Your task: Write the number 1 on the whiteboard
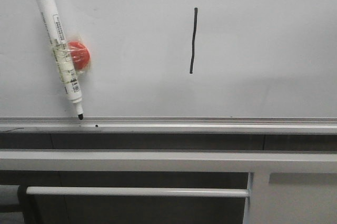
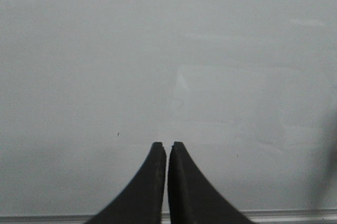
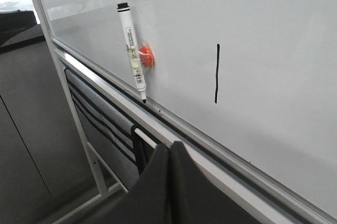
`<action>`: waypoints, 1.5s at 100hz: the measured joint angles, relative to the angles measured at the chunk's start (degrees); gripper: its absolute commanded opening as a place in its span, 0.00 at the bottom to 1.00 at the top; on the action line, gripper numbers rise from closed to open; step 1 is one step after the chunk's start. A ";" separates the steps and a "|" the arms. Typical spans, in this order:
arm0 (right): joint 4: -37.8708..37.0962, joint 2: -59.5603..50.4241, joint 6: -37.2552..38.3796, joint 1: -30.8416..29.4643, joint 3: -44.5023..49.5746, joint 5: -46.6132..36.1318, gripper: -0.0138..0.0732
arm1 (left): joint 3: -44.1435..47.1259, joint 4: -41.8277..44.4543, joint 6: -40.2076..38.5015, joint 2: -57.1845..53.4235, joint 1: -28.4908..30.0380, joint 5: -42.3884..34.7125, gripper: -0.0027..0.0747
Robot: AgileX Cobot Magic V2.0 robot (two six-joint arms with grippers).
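- Thin black wavy vertical stroke, the number 1 (image 1: 193,40), on glossy white aluminium-framed whiteboard (image 1: 263,34); task looks finished.
- White black-capped marker pen (image 1: 59,50) parked left on red round magnet (image 1: 80,55).
- Left end effector (image 2: 167,146) and right end effector (image 3: 169,147) pressed together, empty; best kept off the stroke.

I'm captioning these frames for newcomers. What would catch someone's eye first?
Probably the number 1, a thin black, slightly wavy stroke right of centre on the whiteboard. Next, the marker pen on the left, taped to a red magnet, tilted, tip down at the tray rail.
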 measured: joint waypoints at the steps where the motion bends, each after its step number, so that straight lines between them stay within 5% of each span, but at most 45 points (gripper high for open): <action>1: 0.00 0.00 0.00 0.00 0.00 0.00 0.09 | 0.48 0.18 -0.09 -0.48 0.00 0.00 0.01; 52: 0.00 0.00 0.22 0.00 0.00 0.12 0.09 | 2.48 1.23 -0.51 -3.28 5.12 14.81 0.01; 150: 0.00 0.00 0.06 0.00 0.00 0.15 0.09 | 2.48 -1.73 3.15 -3.28 5.12 15.30 0.01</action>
